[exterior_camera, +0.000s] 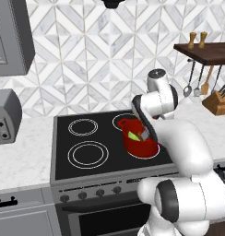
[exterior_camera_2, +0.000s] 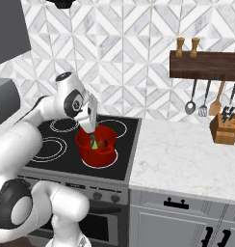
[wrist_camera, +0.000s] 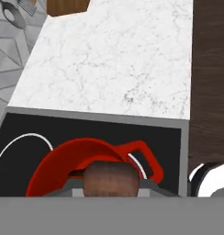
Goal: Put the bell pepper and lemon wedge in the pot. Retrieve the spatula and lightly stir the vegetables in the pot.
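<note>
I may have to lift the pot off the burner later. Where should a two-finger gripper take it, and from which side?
By a loop handle on the rim, coming down from above. The pot is too wide to span, while the handle juts out from the rim as a thin red loop that the jaws could close across. The gripper is over the pot's mouth, so the far handle looks freer.
</note>
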You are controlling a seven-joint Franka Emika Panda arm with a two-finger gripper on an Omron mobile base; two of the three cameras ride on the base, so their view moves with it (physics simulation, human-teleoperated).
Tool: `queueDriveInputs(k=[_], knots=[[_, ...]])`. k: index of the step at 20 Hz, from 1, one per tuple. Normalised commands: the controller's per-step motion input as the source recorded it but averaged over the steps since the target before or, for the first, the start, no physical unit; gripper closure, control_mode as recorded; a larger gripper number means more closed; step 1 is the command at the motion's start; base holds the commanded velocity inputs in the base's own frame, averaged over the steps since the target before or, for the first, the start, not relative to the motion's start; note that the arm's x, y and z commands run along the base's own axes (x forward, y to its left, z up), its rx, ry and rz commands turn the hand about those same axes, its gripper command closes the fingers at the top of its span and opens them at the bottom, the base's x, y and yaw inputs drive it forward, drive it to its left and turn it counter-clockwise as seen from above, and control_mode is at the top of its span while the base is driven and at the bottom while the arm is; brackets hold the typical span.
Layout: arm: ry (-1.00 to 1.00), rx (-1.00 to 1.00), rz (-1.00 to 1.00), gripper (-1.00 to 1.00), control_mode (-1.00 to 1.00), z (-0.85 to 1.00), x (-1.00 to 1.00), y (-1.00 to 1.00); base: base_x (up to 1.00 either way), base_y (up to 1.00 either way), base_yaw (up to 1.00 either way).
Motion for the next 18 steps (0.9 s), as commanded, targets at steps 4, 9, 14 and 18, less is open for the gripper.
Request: queueDriveInputs(k=[4, 9, 14, 18], knots=[[-0.27, -0.24, 0.0, 1.0, -1.0, -0.01, 0.0, 0.0, 0.0, 0.0, 0.0], [-0.03, -0.12, 0.0, 1.0, -1.0, -0.22, 0.06, 0.0, 0.0, 0.0, 0.0], [0.08, -0.04, 0.0, 1.0, -1.0, -0.14, 0.11, 0.0, 0.0, 0.0, 0.0], [-0.02, -0.12, 0.0, 1.0, -1.0, -0.06, 0.0, 0.0, 0.0, 0.0, 0.0]])
